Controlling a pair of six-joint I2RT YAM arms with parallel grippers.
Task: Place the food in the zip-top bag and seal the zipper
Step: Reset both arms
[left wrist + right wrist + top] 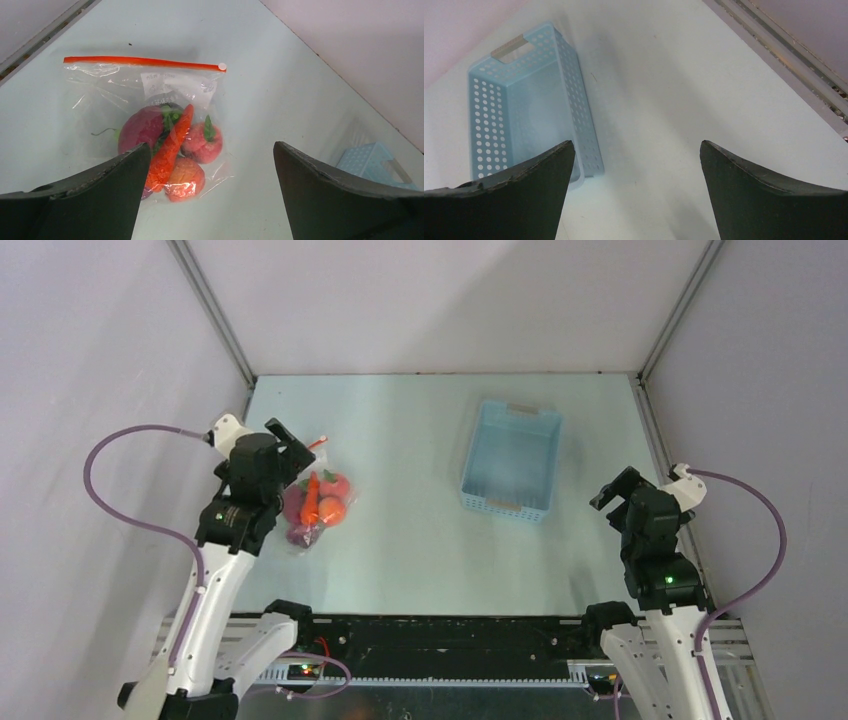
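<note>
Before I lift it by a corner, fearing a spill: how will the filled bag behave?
The zip-top bag is thin and crinkly, so it will likely sag limply. The food bunched at one end would probably shift. The zipper looks closed, so spilling seems unlikely.

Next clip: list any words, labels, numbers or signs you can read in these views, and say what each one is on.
On the clear crinkly zip-top bag, a white printed patch: a few faint lines of print, too blurred to read.
On the light-blue perforated plastic basket: no text seen.
Nothing else in any view carries readable words, numbers or signs.
</note>
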